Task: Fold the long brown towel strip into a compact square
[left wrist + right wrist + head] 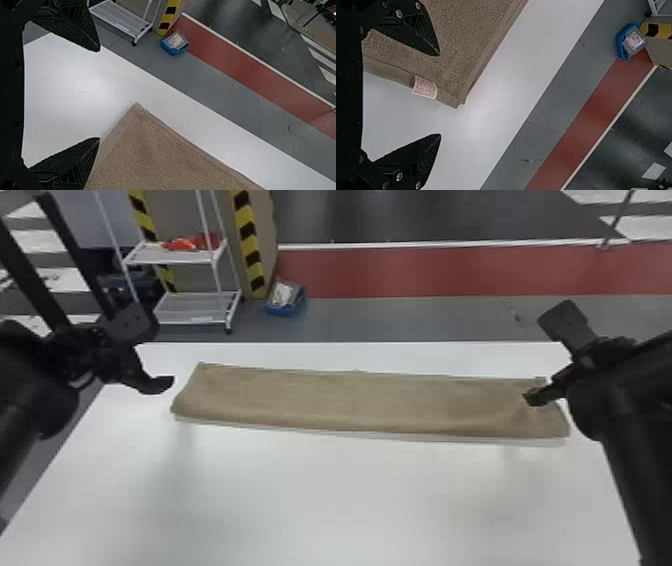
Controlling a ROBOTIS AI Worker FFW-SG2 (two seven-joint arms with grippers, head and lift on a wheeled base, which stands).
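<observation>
Long brown cloth towel strip [350, 400], flat on the white table [320, 500]; black left gripper [99, 95], fingers apart, near its nine-o'clock end; black right gripper [440, 95], likewise parted, at three o'clock. A neat end-fold probably requires pinching all layers before lifting.

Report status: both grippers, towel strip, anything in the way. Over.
Left gripper open, by left end of towel strip; right gripper open, by its right end. Strip laid lengthwise across table, not yet a square. Nothing seen blocking it.
</observation>
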